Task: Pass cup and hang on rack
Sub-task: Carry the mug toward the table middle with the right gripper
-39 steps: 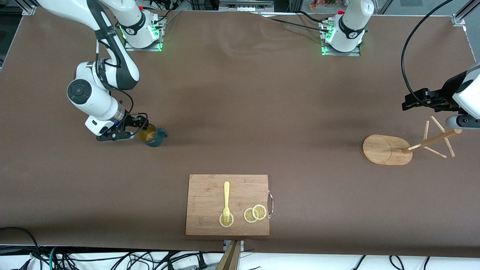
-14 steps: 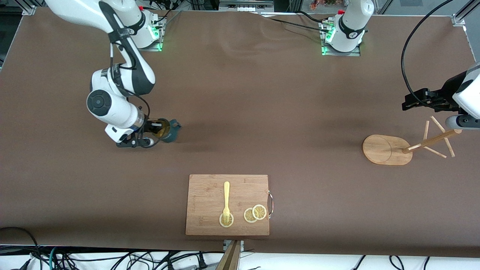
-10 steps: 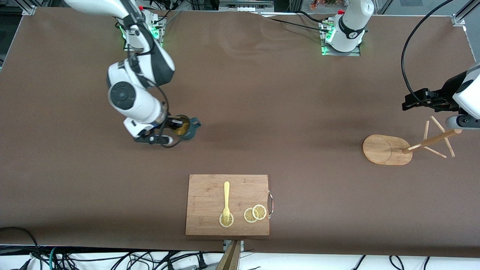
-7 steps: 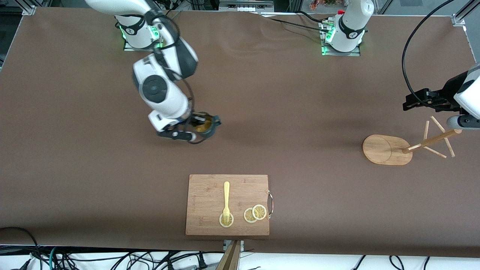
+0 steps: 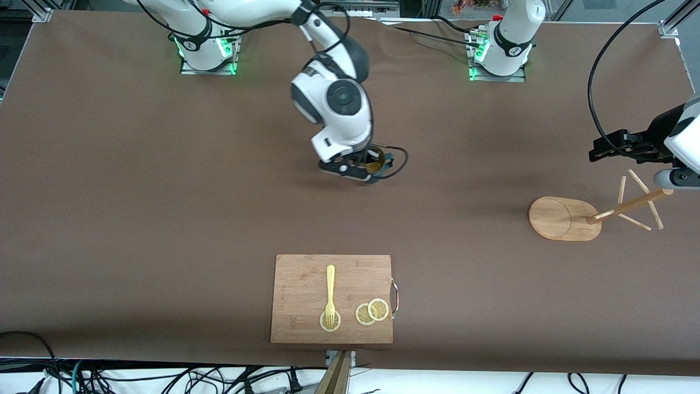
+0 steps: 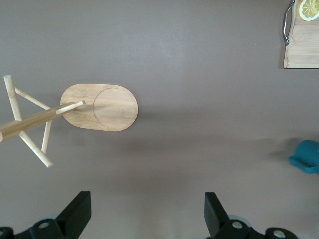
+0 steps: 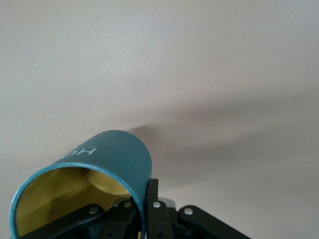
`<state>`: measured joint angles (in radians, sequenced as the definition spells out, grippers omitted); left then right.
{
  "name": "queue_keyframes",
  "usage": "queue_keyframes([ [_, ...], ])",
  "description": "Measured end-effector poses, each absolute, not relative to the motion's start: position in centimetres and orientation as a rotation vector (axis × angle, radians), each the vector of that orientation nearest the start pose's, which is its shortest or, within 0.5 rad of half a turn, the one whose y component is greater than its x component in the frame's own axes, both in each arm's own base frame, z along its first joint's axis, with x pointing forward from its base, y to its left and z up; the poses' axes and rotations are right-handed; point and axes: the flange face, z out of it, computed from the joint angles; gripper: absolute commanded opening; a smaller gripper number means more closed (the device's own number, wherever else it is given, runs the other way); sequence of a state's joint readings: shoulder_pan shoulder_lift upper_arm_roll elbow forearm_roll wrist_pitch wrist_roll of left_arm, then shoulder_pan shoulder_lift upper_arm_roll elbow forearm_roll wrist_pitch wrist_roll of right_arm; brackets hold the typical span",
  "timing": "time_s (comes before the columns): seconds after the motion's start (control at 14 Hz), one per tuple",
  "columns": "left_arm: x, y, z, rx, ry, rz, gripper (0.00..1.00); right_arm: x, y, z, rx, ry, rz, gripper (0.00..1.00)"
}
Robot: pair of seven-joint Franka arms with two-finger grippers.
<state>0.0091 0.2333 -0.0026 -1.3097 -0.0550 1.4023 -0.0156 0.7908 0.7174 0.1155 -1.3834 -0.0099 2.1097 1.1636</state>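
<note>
My right claw [image 5: 365, 168] is clenched on the cup [image 5: 376, 164] at its rim, carrying it over mid-worktop. My left claw [image 5: 607, 149], released, waits above the rack [image 5: 566, 218], well apart toward the left arm's end.

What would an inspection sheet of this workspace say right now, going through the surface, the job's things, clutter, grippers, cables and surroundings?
Surface: brown table, slightly rippled between the arm bases.
Job's things: cup held above mid-table; rack standing toward the left arm's end, pegs bare.
Clutter: cutting board near the front edge, carrying a fork and lemon slices.
Grippers: right gripper shut on the cup's rim; left gripper open, waiting above the table near the rack.
Cables: a black cable loops to the left arm; loose cables lie below the front edge.
Surroundings: metal framing at the table corners; a wooden post and white surface past the front edge, equipment behind the back edge.
</note>
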Motion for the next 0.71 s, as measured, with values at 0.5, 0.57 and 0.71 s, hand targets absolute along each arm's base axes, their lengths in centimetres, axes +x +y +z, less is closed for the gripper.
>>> queue_keyframes([
  [0.5,61.2,0.3,58.1,-3.229,-0.027,0.273,1.00,41.0,64.6,25.2,-3.030,0.567,0.020,0.00],
  [0.57,61.4,0.4,57.3,-3.251,0.015,0.298,1.00,40.9,64.9,25.0,-3.020,0.590,0.016,0.00],
  [0.71,61.6,0.7,55.6,-3.271,0.193,0.335,1.00,40.9,64.9,23.9,-3.016,0.615,0.016,0.00],
])
